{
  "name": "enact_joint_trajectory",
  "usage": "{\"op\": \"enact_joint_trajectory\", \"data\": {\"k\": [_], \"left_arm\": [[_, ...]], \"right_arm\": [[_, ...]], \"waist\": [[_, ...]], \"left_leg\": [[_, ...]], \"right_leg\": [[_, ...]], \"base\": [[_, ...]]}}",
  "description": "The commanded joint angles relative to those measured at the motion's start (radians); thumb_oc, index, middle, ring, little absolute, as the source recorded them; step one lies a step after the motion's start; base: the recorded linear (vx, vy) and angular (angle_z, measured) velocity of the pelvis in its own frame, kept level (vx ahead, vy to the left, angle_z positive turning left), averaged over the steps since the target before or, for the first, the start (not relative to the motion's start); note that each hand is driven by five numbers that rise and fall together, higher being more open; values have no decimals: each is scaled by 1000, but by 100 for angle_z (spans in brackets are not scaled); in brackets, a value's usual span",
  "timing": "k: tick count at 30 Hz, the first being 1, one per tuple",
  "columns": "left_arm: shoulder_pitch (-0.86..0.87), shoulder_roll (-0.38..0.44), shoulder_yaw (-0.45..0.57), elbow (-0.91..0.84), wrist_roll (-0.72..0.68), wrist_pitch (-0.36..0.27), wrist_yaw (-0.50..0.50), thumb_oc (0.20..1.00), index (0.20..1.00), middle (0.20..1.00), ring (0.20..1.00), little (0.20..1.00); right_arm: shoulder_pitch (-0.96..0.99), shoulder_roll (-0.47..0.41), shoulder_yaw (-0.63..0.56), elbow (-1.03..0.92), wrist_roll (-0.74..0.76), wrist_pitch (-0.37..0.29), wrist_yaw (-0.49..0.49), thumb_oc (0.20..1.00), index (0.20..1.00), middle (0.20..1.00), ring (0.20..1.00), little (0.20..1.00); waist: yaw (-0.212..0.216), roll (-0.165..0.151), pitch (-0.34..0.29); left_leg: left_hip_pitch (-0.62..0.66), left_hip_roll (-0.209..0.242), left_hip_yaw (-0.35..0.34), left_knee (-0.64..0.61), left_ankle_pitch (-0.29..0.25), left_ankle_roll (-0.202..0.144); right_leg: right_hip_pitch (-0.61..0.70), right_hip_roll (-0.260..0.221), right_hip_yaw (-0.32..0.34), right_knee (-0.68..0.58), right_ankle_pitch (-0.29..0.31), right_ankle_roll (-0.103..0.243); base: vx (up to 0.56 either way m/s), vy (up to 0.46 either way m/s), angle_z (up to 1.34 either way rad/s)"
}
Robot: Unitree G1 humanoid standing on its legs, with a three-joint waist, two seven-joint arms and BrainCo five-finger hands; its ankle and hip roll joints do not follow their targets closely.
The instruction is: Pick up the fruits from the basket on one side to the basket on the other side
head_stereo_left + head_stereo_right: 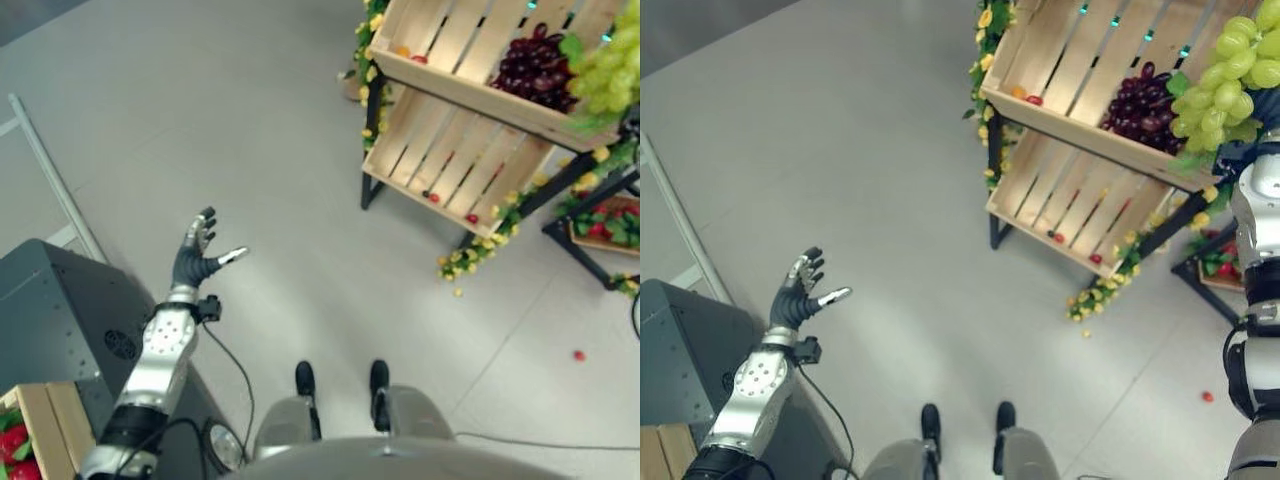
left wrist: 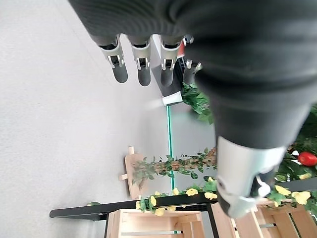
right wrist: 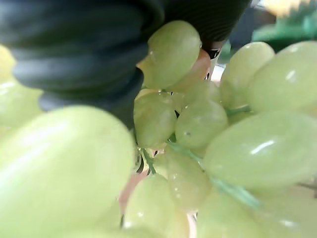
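My right hand (image 1: 1260,106) is raised at the far right beside the upper wooden crate (image 1: 1060,112), shut on a bunch of green grapes (image 1: 1226,68). The grapes (image 3: 198,124) press close against its dark ribbed cover. A bunch of purple grapes (image 1: 1140,105) lies inside that upper crate. A lower wooden crate (image 1: 1040,226) on the same rack holds a few small red fruits. My left hand (image 1: 196,262) is held out over the grey floor at the left, open and holding nothing, its fingers (image 2: 143,62) straight.
A dark grey box (image 1: 60,320) stands at the lower left beside a wooden crate of red fruit (image 1: 40,420). A low crate with red fruit and leaves (image 1: 610,225) sits at the right. One red fruit (image 1: 1207,397) lies on the floor. Yellow flowers trim the rack.
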Motion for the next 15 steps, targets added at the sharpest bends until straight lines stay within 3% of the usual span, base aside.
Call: {"op": "enact_joint_trajectory", "data": {"k": [1,15], "left_arm": [[-9,59,0,-32,-20,-50,4,1000,1000,1000,1000,1000],[9,71,2,-54,-24,-51,3,1000,1000,1000,1000,1000]], "right_arm": [[-108,-35,26,-57,-8,-49,-32,200,200,200,200,200],[-220,-32,91,29,3,-39,-45,200,200,200,200,200]], "waist": [[4,-75,-40],[19,-86,-40]], "left_leg": [[25,-50,20,98,-133,10],[27,-59,11,75,-129,16]], "right_leg": [[71,-8,-9,-101,-1,101],[74,-11,-22,-116,7,106]], "base": [[0,0,0],[1,9,4]]}}
